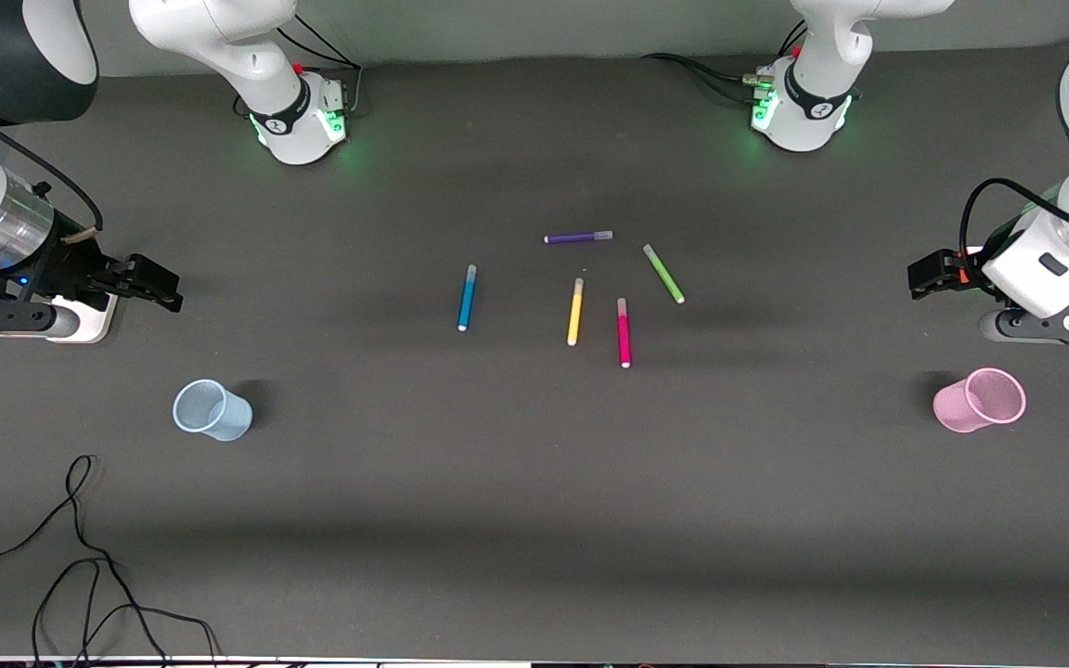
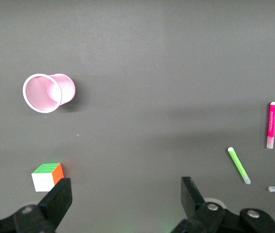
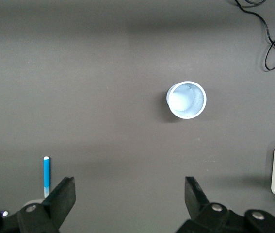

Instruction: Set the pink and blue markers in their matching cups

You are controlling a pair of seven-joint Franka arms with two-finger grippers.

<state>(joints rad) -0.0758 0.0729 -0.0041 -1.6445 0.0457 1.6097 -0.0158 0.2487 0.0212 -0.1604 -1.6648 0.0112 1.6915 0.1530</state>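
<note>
The blue marker [image 1: 467,298] and the pink marker [image 1: 624,332] lie flat mid-table among other pens. The pale blue cup [image 1: 212,409] stands toward the right arm's end, the pink cup [image 1: 980,400] toward the left arm's end; both are empty. My right gripper [image 1: 159,283] is open and empty over bare table beside the blue cup [image 3: 186,99]; the blue marker [image 3: 46,176] shows in its wrist view. My left gripper [image 1: 926,276] is open and empty over bare table beside the pink cup [image 2: 48,92]; the pink marker [image 2: 271,124] shows in its wrist view.
A yellow pen [image 1: 575,312], a green pen [image 1: 663,274] and a purple pen [image 1: 578,237] lie around the pink marker. A small colour cube [image 2: 48,176] sits by the left gripper. A black cable [image 1: 80,557] loops nearer the front camera than the blue cup.
</note>
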